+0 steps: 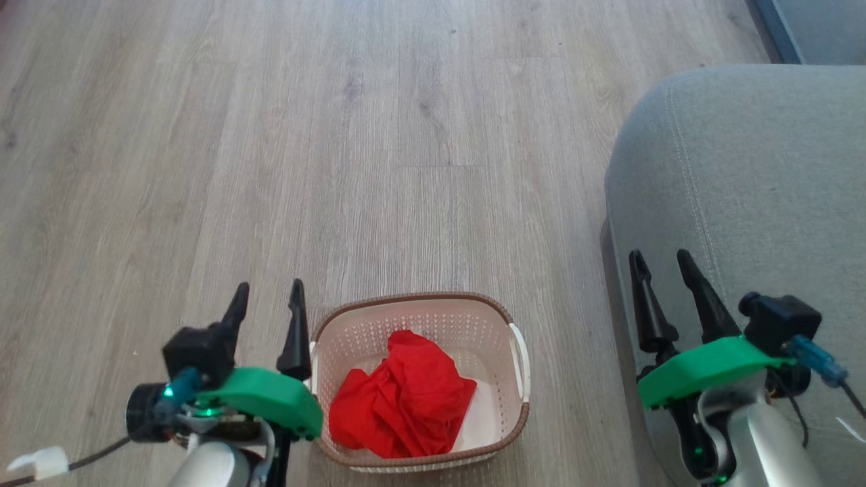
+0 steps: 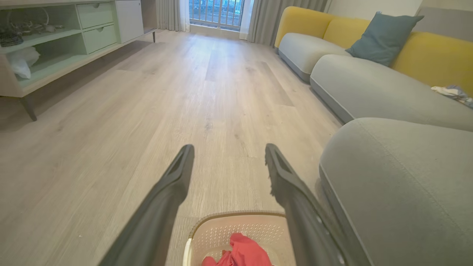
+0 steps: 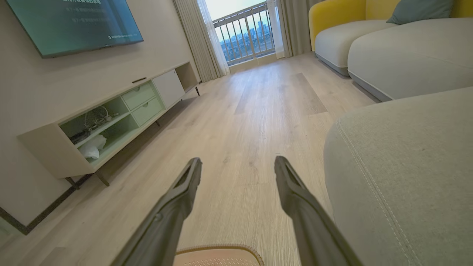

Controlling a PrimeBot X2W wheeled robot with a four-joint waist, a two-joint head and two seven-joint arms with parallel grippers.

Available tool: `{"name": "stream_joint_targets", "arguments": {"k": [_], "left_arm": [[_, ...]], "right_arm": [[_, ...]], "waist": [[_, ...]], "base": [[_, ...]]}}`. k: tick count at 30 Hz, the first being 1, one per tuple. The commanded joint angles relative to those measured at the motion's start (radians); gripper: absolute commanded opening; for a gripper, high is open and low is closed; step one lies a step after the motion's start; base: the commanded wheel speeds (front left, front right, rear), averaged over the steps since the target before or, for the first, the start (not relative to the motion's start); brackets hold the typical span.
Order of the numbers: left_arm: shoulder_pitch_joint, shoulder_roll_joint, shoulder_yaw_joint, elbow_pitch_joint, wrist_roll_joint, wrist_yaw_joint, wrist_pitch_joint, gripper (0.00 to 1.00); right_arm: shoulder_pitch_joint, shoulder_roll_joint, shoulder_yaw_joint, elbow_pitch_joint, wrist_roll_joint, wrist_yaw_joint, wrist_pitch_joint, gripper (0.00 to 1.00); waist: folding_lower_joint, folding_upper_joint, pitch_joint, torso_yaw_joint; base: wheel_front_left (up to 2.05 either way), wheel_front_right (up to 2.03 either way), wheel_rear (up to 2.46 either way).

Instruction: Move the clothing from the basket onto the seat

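One basket [image 1: 413,298] on floor [image 1: 406,135], clothing [image 1: 406,399] inside, between left tool [image 1: 268,287] and seat [image 1: 744,169].

left gripper [image 1: 268,292]: two long dark fingers [image 1: 296,335], tapering to narrow points
right gripper [image 1: 660,264]: the same dark pointed pair
wrist brackets [image 1: 267,399]: bright green curved plastic, one on each arm
camera blocks [image 1: 199,352]: black and boxy, one per wrist
forearm [image 1: 764,439]: pale silver, rounded
cable [image 1: 101,454]: dark, at the left wrist, with a white tag [image 1: 39,463]
plug [image 1: 815,358]: blue, at the right wrist
lights [image 1: 168,390]: small green glows

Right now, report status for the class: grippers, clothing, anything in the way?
Left gripper, right gripper open, empty. Red clothing heaped in basket, beside seat. Nothing between them.
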Motion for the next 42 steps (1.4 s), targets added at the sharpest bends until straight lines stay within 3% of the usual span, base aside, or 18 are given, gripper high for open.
{"name": "stream_joint_targets", "arguments": {"k": [1,8,14,16,24,30,37,42], "left_arm": [[-0.065,0.026,0.004,-0.031,0.037,0.022,-0.016,1.00],[-0.076,0.037,-0.030,-0.077,0.102,0.118,-0.037,1.00],[-0.069,0.041,-0.039,-0.090,0.138,0.133,-0.051,1.00],[-0.056,0.029,-0.033,-0.075,0.126,0.106,-0.057,1.00],[-0.014,-0.050,0.077,0.015,0.160,-0.097,-0.081,1.00],[0.005,-0.111,0.174,0.077,0.241,-0.197,-0.098,1.00],[0.006,-0.152,0.242,0.075,0.359,-0.262,-0.119,1.00],[0.008,-0.164,0.271,0.073,0.373,-0.291,-0.120,1.00]], "right_arm": [[-0.038,-0.010,0.014,-0.017,-0.032,0.000,-0.018,1.00],[-0.053,-0.010,0.012,0.037,-0.076,0.000,-0.039,1.00],[-0.060,-0.011,0.021,0.035,-0.131,0.000,-0.054,1.00],[-0.061,-0.011,0.024,0.036,-0.144,0.000,-0.059,1.00],[-0.058,-0.011,-0.006,0.075,-0.153,0.000,-0.083,1.00],[-0.066,-0.011,-0.003,0.105,-0.192,0.000,-0.101,1.00],[-0.075,-0.012,0.008,0.111,-0.282,0.000,-0.121,1.00],[-0.080,-0.012,0.009,0.111,-0.291,0.000,-0.123,1.00]], "waist": [[0.0000,0.0000,-0.001,0.001],[0.0000,0.0000,0.003,0.006],[0.0000,0.0000,0.006,0.007],[0.0000,0.0000,0.006,0.008],[0.0000,0.0000,0.002,0.013],[0.0000,0.0000,0.002,0.013],[0.0000,0.0000,0.001,0.018],[0.0000,0.0000,0.000,0.016]], "base": [[0.00,0.00,0.00],[0.00,0.00,0.00],[0.00,0.00,0.00],[0.00,0.00,0.00],[0.00,0.00,0.00],[0.00,0.00,0.00],[0.00,0.00,0.00],[0.00,0.00,0.00]]}}
